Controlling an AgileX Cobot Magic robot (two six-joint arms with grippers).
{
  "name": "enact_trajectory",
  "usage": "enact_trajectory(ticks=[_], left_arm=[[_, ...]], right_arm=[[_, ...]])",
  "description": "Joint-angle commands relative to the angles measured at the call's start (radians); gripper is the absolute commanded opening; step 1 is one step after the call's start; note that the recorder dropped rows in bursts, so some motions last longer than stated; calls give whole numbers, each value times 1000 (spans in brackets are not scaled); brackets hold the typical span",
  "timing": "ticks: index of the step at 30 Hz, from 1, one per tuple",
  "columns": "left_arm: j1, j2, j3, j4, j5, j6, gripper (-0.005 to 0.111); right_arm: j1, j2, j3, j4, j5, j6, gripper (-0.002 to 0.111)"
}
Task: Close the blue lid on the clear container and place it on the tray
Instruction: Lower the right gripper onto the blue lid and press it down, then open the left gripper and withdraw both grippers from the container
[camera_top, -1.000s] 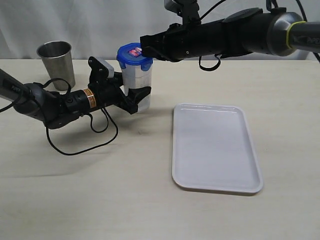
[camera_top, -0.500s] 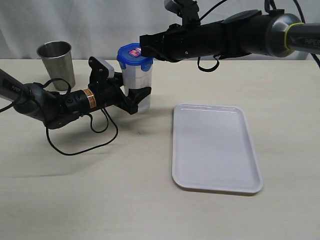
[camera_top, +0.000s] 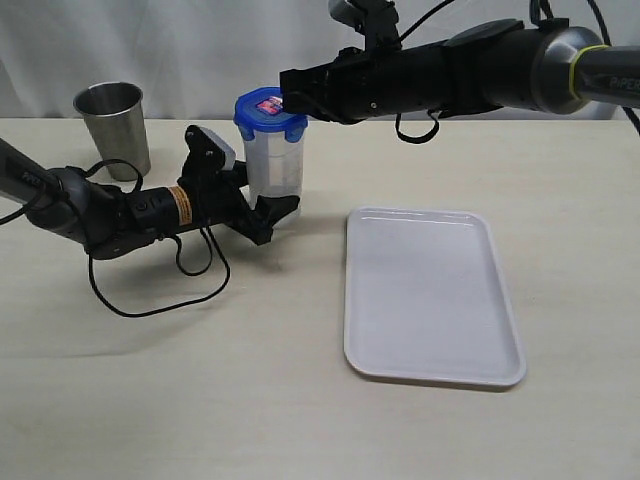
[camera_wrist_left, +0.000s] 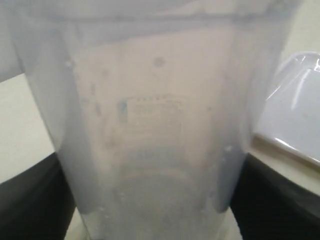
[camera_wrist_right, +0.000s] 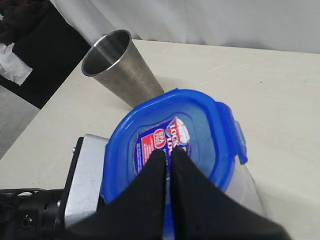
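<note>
Nearest the exterior camera, the tray (camera_top: 432, 300) lies bare on the tabletop (camera_top: 200, 380), so the placing step is not yet done.

Beyond it, at about 10 o'clock from the tray and well apart from it, the clear container (camera_top: 273, 165) stands upright on the tabletop. The left tool (camera_top: 272, 200) comes in low from 9 o'clock, with its jaws spread wide on either side of the container's lower part. In the left wrist view they sit close against both walls. The pictures do not settle whether they clamp it or only bracket it.

The blue lid (camera_top: 258, 112) rests on the container's rim. The right tool (camera_top: 288, 100) reaches across from 3 o'clock, jaws closed together, with its tips down on the lid's label. In the right wrist view the visible flap appears folded down, so the latching looks finished.

Farthest back, at 9 o'clock from the container, a steel cup (camera_top: 112, 125) stands apart.

What probably remains is carrying the container to the tray.
</note>
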Motion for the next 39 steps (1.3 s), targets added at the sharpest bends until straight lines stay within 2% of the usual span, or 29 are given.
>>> enact_trajectory(ticks=[1, 4, 8, 14, 16, 17, 18, 21, 22, 24, 28, 32, 35, 39], left_arm=[[4, 0, 7, 39, 3, -3, 77], [40, -9, 7, 86, -21, -35, 77], [112, -15, 7, 217, -269, -112, 77], [210, -15, 7, 276, -323, -210, 73], [219, -21, 7, 290, -323, -213, 62], [219, -33, 7, 318, -323, -213, 51], [219, -40, 7, 346, -323, -213, 44], [219, -91, 7, 457, -323, -216, 7], [219, -115, 7, 499, -323, -219, 0], [219, -161, 7, 544, -316, -300, 0], [219, -273, 9, 630, -133, -599, 0], [219, -430, 79, 606, 105, -740, 0], [219, -545, 152, 552, 235, -758, 0], [219, -722, 281, 416, 300, -743, 0]], right_arm=[[1, 18, 3, -39, -14, 2, 4], [1, 18, 3, -39, -10, 2, 4], [1, 18, 3, -39, -1, 2, 4], [1, 16, 3, -25, 4, 2, 4], [1, 12, 3, -25, 2, -5, 4], [1, 8, 3, -25, 8, -7, 4], [1, 8, 3, -25, 8, -9, 4], [1, -15, 3, -25, 7, -16, 4], [1, -27, 3, -25, 7, -22, 4], [1, -58, 3, -33, 7, -39, 4], [1, -151, 3, -113, 13, -58, 4], [1, -273, 86, -155, -68, -65, 4], [1, -379, 188, -170, -181, -92, 4], [-1, -516, 336, -170, -267, -131, 4]])
